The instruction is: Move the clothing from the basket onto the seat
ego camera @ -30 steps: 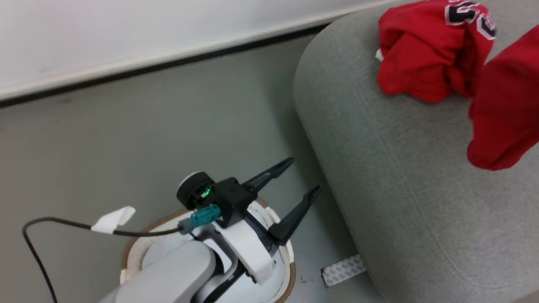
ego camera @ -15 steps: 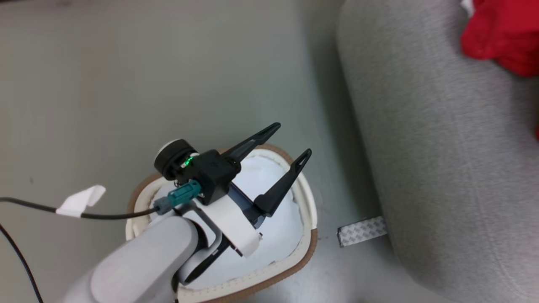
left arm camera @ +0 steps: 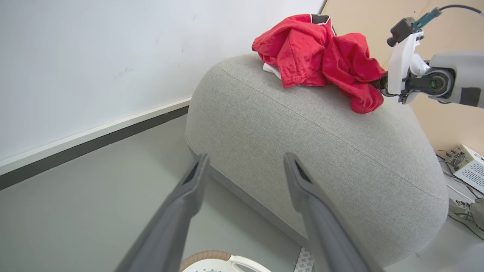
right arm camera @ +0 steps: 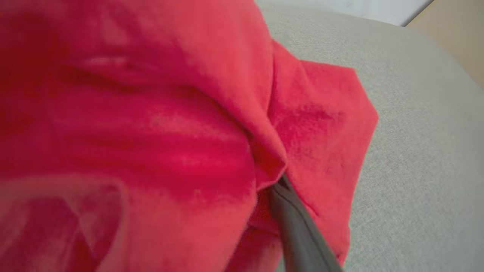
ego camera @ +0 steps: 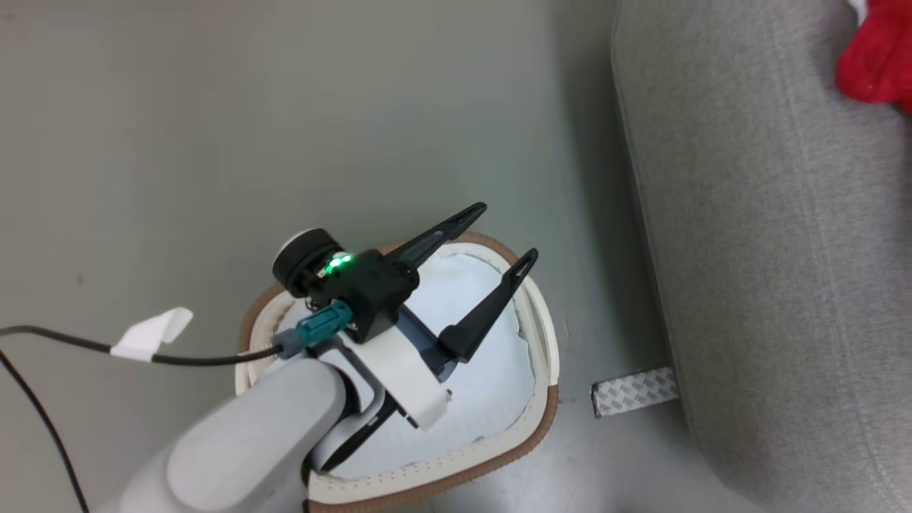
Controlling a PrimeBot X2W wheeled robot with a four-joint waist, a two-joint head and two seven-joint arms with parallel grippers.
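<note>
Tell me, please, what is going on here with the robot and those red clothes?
The red clothing lies heaped on the grey seat, with the right claw at its edge, fingers buried in the fabric; whether it grips I cannot tell. The left claw hangs open and empty over the basket, whose pale lining shows bare where the arm does not hide it.

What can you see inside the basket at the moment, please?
The basket holds a pale cloth liner, bare where visible. The left gripper and its arm cover the near part, so that is hidden.
</note>
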